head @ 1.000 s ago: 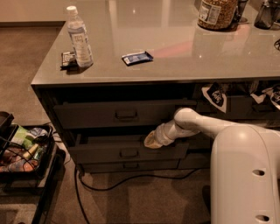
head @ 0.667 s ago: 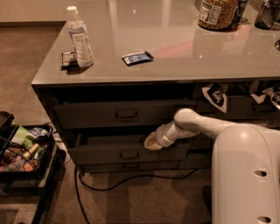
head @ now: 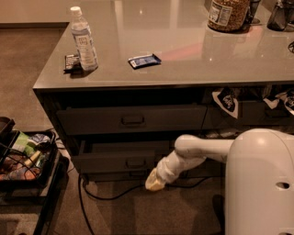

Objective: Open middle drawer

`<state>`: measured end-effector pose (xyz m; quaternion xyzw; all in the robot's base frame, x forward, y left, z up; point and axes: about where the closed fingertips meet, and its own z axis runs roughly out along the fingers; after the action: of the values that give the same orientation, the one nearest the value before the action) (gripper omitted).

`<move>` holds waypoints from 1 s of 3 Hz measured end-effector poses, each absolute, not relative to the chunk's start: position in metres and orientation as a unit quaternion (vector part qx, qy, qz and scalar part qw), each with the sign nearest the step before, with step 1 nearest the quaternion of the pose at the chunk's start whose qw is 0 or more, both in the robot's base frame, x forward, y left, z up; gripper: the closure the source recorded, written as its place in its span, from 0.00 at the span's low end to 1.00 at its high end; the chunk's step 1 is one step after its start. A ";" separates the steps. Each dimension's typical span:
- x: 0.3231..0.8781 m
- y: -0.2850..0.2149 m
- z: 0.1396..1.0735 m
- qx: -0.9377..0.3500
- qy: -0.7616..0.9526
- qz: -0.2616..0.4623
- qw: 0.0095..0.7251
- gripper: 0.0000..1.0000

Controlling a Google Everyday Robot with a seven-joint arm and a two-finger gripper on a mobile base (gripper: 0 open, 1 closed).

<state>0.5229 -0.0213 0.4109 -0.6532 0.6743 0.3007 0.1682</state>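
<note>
Middle drawer [head: 105, 162] sits in the cabinet under the grey counter [head: 193, 64], below the top drawer [head: 133, 120]. It stands pulled out a little, with a dark gap showing behind the upper edge of its front. Its small loop handle [head: 134, 161] is free.

The gripper [head: 155, 183] hangs below and to the right of that handle, off the lower right corner of the drawer front and above the floor, not touching the handle. Only its pale tip shows at the end of the white arm [head: 197, 149]; whether it is parted or closed cannot be told.

The drawer's right end is covered by the arm. Whatever lies under the drawer is lost in shadow. The robot's body [head: 259, 183] blocks the cabinet's lower right. A cable [head: 92, 197] runs along the floor. A basket [head: 27, 158] at left is cut by the edge. A jar [head: 228, 13] is cut off at the top.

Compared with a second ago, the gripper is lower and slightly further left; it was level with the drawer front. The drawer, the water bottle [head: 83, 39] and the blue packet [head: 144, 60] are unchanged.
</note>
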 end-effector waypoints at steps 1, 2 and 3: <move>0.474 -0.019 0.396 -0.651 0.682 0.305 0.136 0.42; 0.461 -0.028 0.396 -0.658 0.692 0.255 0.153 0.19; 0.473 -0.027 0.391 -0.652 0.701 0.230 0.176 0.00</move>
<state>0.4733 -0.0274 0.3912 -0.6522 0.7006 0.2299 0.1761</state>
